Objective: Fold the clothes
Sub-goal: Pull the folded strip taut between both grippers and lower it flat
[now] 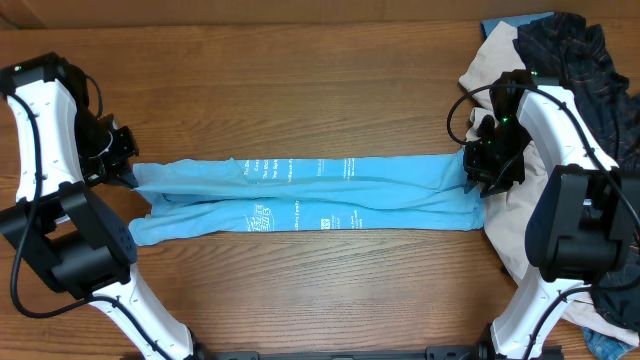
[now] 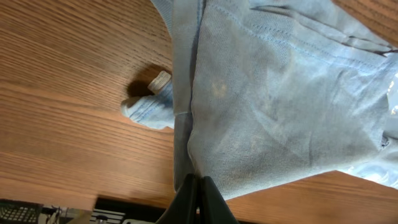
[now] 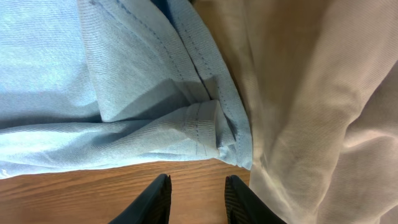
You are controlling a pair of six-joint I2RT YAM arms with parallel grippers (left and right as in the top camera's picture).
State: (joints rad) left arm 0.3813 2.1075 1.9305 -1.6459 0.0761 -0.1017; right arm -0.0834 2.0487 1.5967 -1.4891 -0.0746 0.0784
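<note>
The light blue T-shirt [image 1: 300, 195] lies folded into a long band across the middle of the table, with white lettering along it. My left gripper [image 1: 127, 175] is at its left end, and in the left wrist view the gripper [image 2: 200, 186] is shut on the edge of the blue fabric [image 2: 267, 93]. My right gripper [image 1: 478, 172] hovers at the band's right end. In the right wrist view it [image 3: 198, 190] stands open over bare wood, just short of the bunched blue hem [image 3: 205, 124]. A cream garment [image 3: 311, 93] lies right beside that hem.
The cream garment [image 1: 508, 232] spreads under and around the right arm. A black garment [image 1: 590, 70] is heaped at the table's far right corner, with a bit of blue cloth [image 1: 510, 22] behind it. Wooden tabletop [image 1: 300, 90] shows above and below the band.
</note>
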